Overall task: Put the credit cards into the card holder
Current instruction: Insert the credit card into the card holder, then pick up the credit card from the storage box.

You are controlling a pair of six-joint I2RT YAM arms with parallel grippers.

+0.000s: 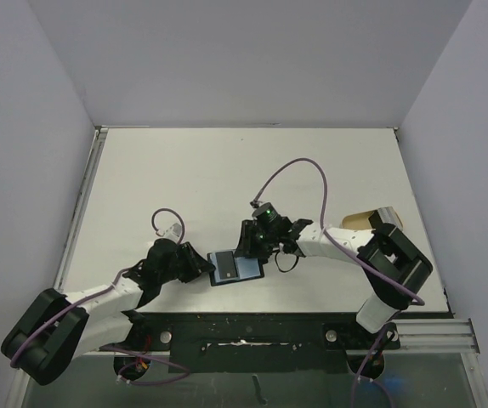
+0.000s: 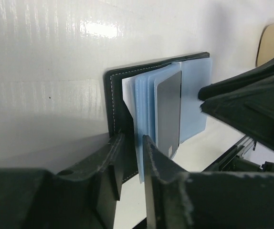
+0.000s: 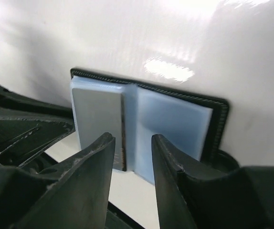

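Black outside, pale blue inside: looking down on a wallet (image 1: 235, 268) lying open and flat on a white table (image 1: 227, 178), near the front edge, between the two arms. Seeing one grey card (image 1: 224, 265) resting on the half nearer the left arm, among blue plastic sleeves (image 2: 149, 109); not being able to tell how far in. Noting another grey card on a tan tray (image 1: 363, 219) well apart on the right.

Finding the left gripper (image 2: 133, 140) at the wallet's outer edge, fingers straddling the black cover and a sleeve with only a narrow gap; not being able to tell whether pinching or loose. Finding the right gripper (image 3: 132, 138) hovering over the fold, fingers standing apart, gripping nothing.

Judging the step in hand as moving the right gripper off to fetch the next card. Advising:
- Keeping the left side steadying the cover to stop any sliding.
- Closing the right fingertips on the next card's exposed edge.
- Pushing flat and slowly along the sleeve, not down into the fold.
- Watching for buckling, or for riding over the sleeve's lip instead of under it.
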